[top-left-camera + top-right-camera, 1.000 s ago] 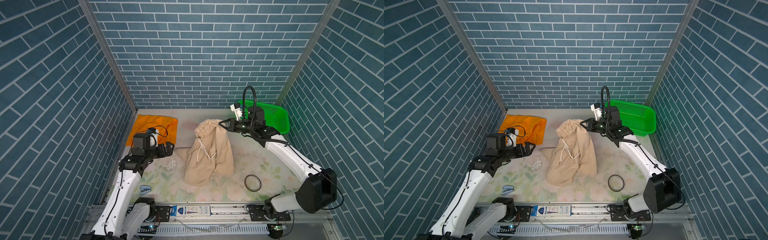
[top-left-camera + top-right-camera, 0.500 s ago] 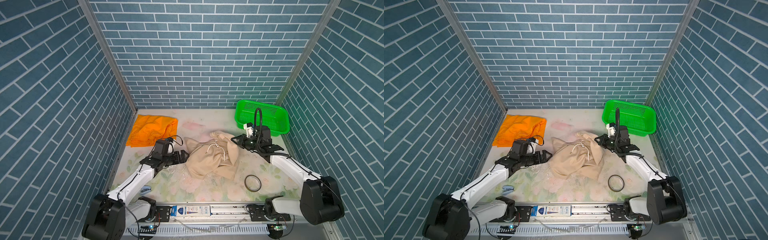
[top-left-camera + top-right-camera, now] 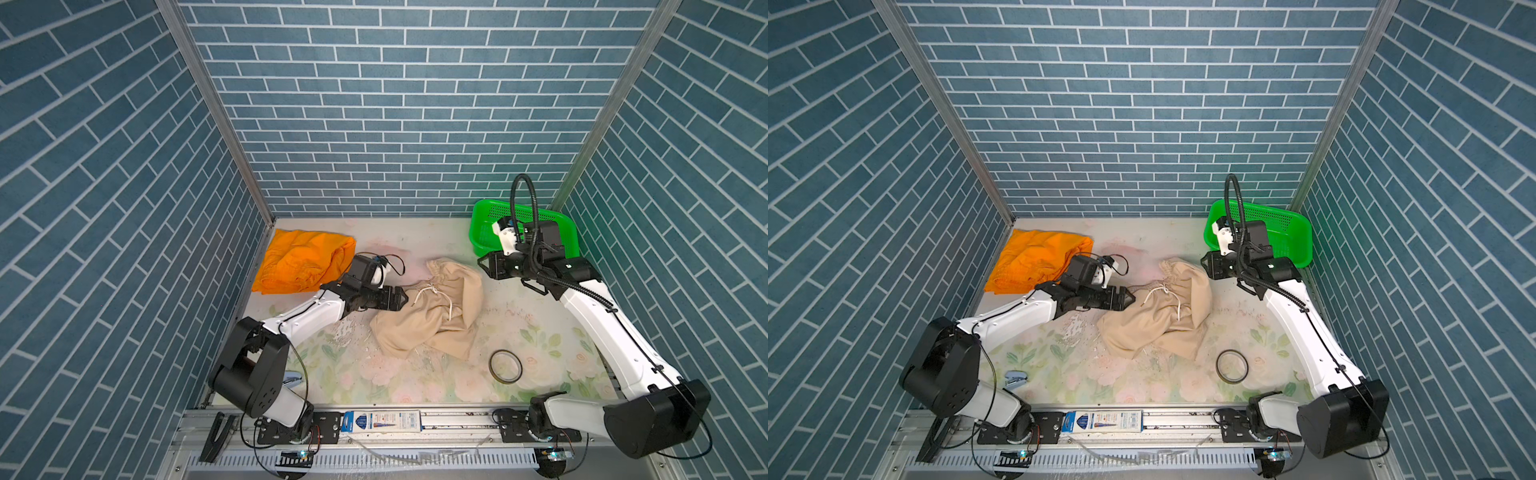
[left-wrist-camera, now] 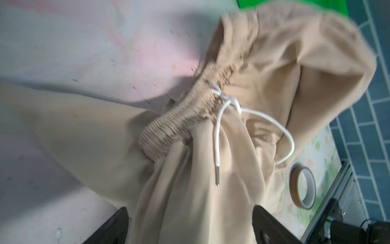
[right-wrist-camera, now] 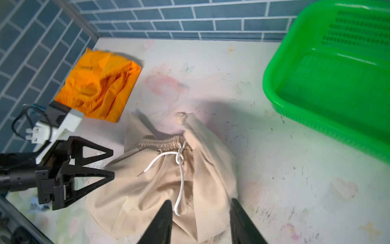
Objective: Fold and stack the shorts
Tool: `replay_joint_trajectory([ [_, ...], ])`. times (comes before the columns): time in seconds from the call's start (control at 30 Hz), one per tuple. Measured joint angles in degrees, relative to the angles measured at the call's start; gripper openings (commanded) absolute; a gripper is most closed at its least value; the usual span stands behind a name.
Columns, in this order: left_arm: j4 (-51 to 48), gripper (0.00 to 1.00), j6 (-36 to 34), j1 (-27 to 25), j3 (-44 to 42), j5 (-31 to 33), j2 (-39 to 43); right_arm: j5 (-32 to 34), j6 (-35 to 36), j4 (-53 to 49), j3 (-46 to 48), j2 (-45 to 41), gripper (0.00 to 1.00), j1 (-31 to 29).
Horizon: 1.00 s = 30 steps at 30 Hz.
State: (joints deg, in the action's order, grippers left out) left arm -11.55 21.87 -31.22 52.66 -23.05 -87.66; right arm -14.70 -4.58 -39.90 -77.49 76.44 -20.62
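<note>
Top views, left to right: orange shorts (image 3: 303,262) lie bunched in the far left corner of the surface (image 3: 415,386), against the wall. Left hand (image 3: 402,298) sits low just right of them. Its fingers (image 5: 108,174) are spread with the tips at the left edge of the beige shorts (image 3: 432,324), nothing pinched. Beige shorts are a crumpled heap mid-surface, gathered waistband (image 4: 181,118) on top, knotted white drawstring (image 4: 216,143) trailing loose over the cloth. They're apart from the orange pair, not stacked. Tape roll (image 3: 505,365) lies flat near the heap's front right corner. Right hand (image 3: 483,268) hovers just beside the heap's far right edge, fingers (image 5: 162,224) apart, holding nothing. Green basket (image 3: 478,237) sits behind it in the far right corner.
</note>
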Motion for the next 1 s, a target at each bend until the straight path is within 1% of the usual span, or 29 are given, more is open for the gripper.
replay_joint_trajectory([
  [0.07, -0.6, 0.76, -0.2, -2.0, -1.7, 0.8, -0.1, 0.5, 4.5, -3.3, -6.0, 5.6, 0.54, -3.3],
  [0.13, -0.5, 0.63, 0.2, -2.7, -4.1, 1.5, 0.2, 1.0, 8.4, -6.4, -11.8, 11.8, 0.55, -6.0],
  [0.23, -0.6, 0.39, 0.8, -2.9, -8.8, 3.8, 1.0, 2.4, 13.1, -9.9, -18.7, 20.5, 0.56, -9.0],
  [0.27, -0.7, 0.30, 0.8, -2.9, -10.0, 4.3, 1.4, 3.0, 14.4, -10.9, -20.5, 23.0, 0.57, -9.6],
  [0.3, -1.0, 0.18, 0.9, -3.0, -11.2, 5.1, 1.9, 3.4, 15.6, -11.8, -22.1, 25.4, 0.59, -10.0],
  [0.33, -1.3, 0.10, 0.8, -3.1, -12.0, 5.8, 2.5, 3.9, 16.9, -12.7, -23.6, 27.8, 0.59, -10.1],
  [0.4, -1.9, 0.02, 0.5, -3.3, -13.5, 7.5, 4.0, 4.9, 18.8, -14.3, -26.3, 31.6, 0.62, -10.1],
  [0.43, -2.7, 0.00, 0.1, -3.3, -14.1, 8.9, 5.0, 5.4, 19.7, -15.1, -27.8, 33.6, 0.62, -9.9],
  [0.53, -6.3, 0.00, -0.2, -3.3, -14.6, 13.6, 6.9, 5.9, 21.5, -17.0, -30.9, 37.3, 0.63, -9.2],
  [0.57, -7.3, 0.02, -0.2, -3.3, -14.6, 15.0, 7.4, 5.8, 21.8, -17.4, -31.7, 38.2, 0.63, -8.9],
  [0.6, -8.5, 0.11, -0.2, -3.3, -14.6, 16.7, 7.8, 5.4, 22.2, -17.9, -32.5, 39.0, 0.63, -8.5],
  [0.63, -9.6, 0.20, -0.1, -3.3, -14.6, 18.3, 8.1, 5.1, 22.6, -18.3, -33.2, 39.8, 0.63, -7.9],
  [0.7, -11.2, 0.46, 0.2, -3.3, -14.6, 20.4, 8.4, 4.5, 23.1, -18.8, -34.1, 41.2, 0.63, -7.3],
  [0.73, -11.8, 0.57, 0.4, -3.3, -14.6, 21.2, 8.4, 4.1, 23.3, -19.2, -34.6, 41.9, 0.63, -6.9],
  [0.77, -12.2, 0.65, 0.8, -3.3, -14.6, 21.9, 8.4, 3.7, 23.6, -19.3, -35.0, 42.6, 0.64, -6.6],
  [0.87, -13.4, 0.82, 1.5, -3.3, -14.5, 23.0, 8.4, 1.3, 24.2, -19.5, -36.0, 45.1, 0.64, -5.3],
  [1.0, -15.4, 0.96, 2.2, -3.3, -13.9, 23.5, 9.5, -1.7, 24.6, -19.6, -36.1, 48.7, 0.65, -4.0],
])
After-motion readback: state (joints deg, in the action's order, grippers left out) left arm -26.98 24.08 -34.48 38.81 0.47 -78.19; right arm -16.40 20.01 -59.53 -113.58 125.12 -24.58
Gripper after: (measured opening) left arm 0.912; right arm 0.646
